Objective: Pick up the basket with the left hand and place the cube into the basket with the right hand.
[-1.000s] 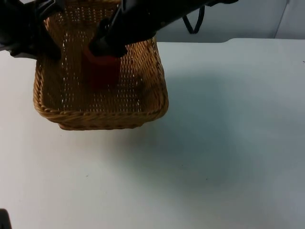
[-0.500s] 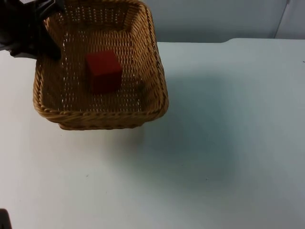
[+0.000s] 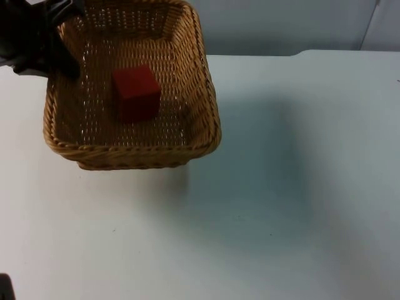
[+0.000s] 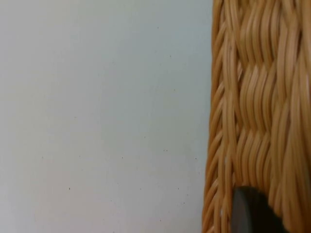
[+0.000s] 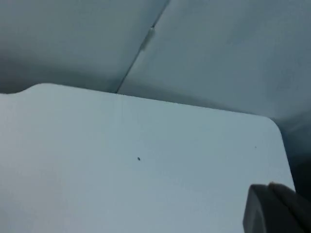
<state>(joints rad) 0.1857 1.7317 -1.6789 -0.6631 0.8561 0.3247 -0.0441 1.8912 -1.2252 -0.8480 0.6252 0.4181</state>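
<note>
Cube [image 3: 135, 92] sits on the floor of the basket [image 3: 206, 125], roughly at its middle and clear of all four walls, so the placing part of the task looks done. The left pincer [image 3: 59, 53] grips the basket at its far left corner; the left wrist view backs this, with a black fingertip [image 4: 250, 213] pressed against the woven wall [image 4: 257, 107] and bare table [image 4: 97, 116] beside it. That corner hold reads as the reason the basket hangs with its near edge casting a shadow onto the table, which suggests it is lifted rather than resting, though I cannot be sure from the top view alone.

The right pincer [image 5: 277, 208] looks out over the table's far rounded corner towards the grey wall [image 5: 218, 48]; it is fully shut, on nothing. I judge that arm to be still moving away from the basket.

The basket lies near the table's far left edge, close to the wall. Ahead of it and to its right the white table offers broad open room, so setting the basket down there should meet nothing.
</note>
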